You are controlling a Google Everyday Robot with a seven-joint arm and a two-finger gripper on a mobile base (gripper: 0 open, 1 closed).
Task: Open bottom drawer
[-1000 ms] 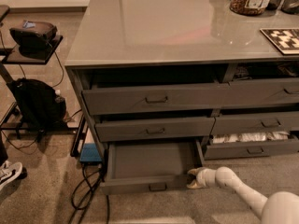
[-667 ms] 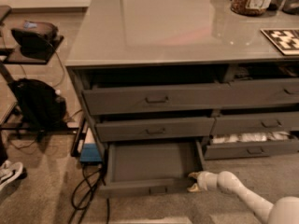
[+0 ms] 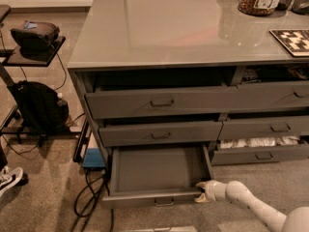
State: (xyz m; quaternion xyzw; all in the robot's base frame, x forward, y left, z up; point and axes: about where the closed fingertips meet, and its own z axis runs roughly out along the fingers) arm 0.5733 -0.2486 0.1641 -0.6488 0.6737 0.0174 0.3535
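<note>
pincer: my gripper (image 3: 202,193) sits low at the front right corner of the bottom drawer (image 3: 159,170) — touching it.
pincer state: it has the drawer's front edge between its fingers; can't tell from this view whether it's open or closed on it.
drawer: lowest in the left stack, under the middle drawer (image 3: 159,133). it is pulled well out, with the bare grey inside showing.
bearing: the drawer lies left of the gripper in view. the handle (image 3: 164,202) is mid-front, well apart from the gripper, with nothing on it.
long axis: the front runs left-right across the view, and travel is square to it, toward the camera.
arm: only one, reaching in from the lower right.
progress: i'd call it mostly open.
next move: any more pull should go straight out along the slide. contact at the corner is off-centre, so i'd watch for the drawer skewing.
neighbour: the drawer with white bundles (image 3: 260,143) is just right of the gripper — not my target.
</note>
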